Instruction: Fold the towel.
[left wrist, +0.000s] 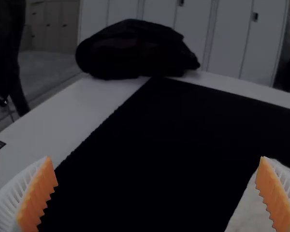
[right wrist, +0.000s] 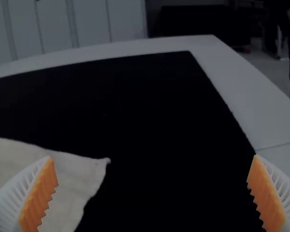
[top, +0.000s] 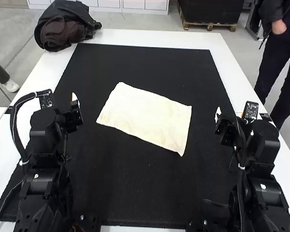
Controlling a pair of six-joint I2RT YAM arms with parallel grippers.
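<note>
Right now the towel (top: 147, 118) lies flat and roughly four-sided around the middle of the high view, on the black mat (top: 140, 63). It sits at a slant: one corner points to the upper part of the frame, another to the lower right. Faint creases and darker patches show on its pale surface; I cannot tell how many layers it has.

The left gripper (top: 76, 110), at the left of the frame, has its fingers (left wrist: 37, 195) spread wide, holding nothing. The right gripper (top: 222, 122), at the right of the frame, is also wide open, its fingers (right wrist: 267, 195) empty. Both are apart from the towel.

A dark bundle (top: 63, 29) rests on the white table (top: 159, 38) at the frame's upper left.
</note>
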